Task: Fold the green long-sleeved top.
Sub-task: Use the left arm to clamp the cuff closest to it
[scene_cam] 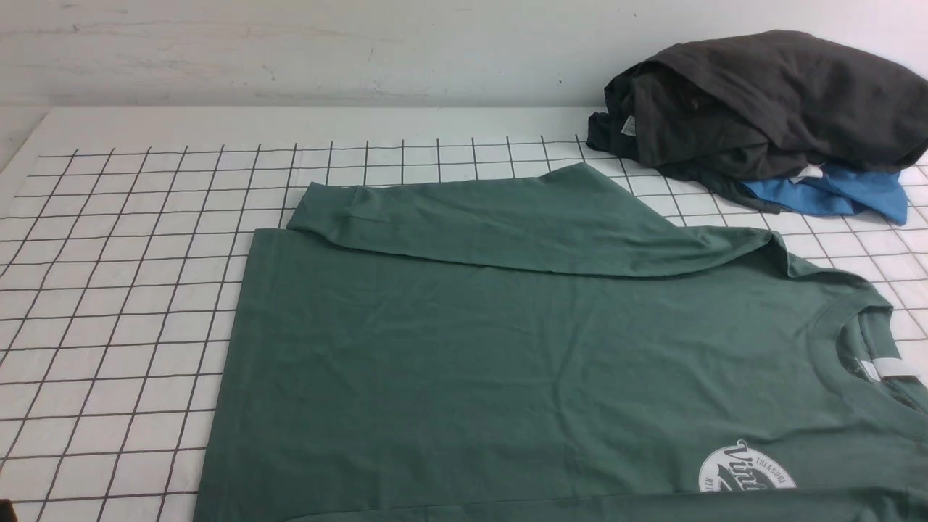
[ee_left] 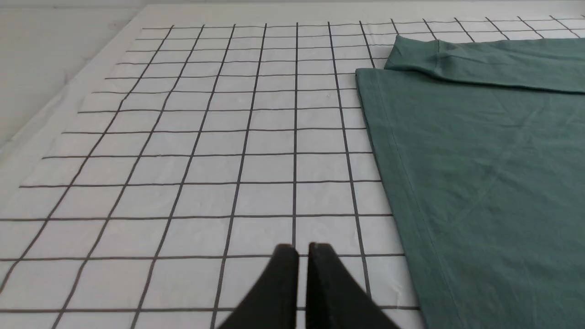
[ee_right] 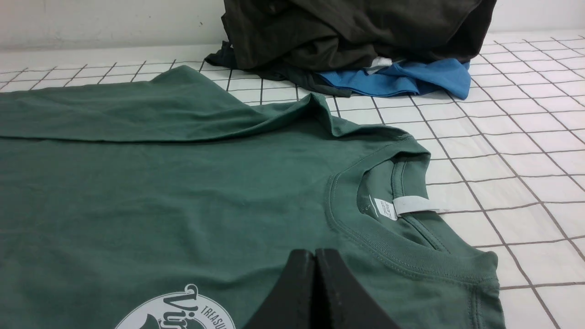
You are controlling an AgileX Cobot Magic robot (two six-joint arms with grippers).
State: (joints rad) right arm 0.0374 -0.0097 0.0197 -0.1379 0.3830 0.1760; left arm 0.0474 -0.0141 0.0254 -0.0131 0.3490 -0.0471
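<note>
Front view: grey garment (scene_cam: 761, 101) atop blue garment (scene_cam: 834, 197) near green top (scene_cam: 507, 362) (left pincer (ee_left: 302, 250), right pincer (ee_right: 314, 254) closed).

One green long-sleeved top (scene_cam: 507, 362), one dark grey garment (scene_cam: 761, 101), one bright blue garment (scene_cam: 834, 196), two tools: left tool (ee_left: 299, 249), right tool (ee_right: 314, 253).

The chest logo (scene_cam: 747, 475) on the green long-sleeved top (scene_cam: 471, 348) reads "TREASURE".
</note>
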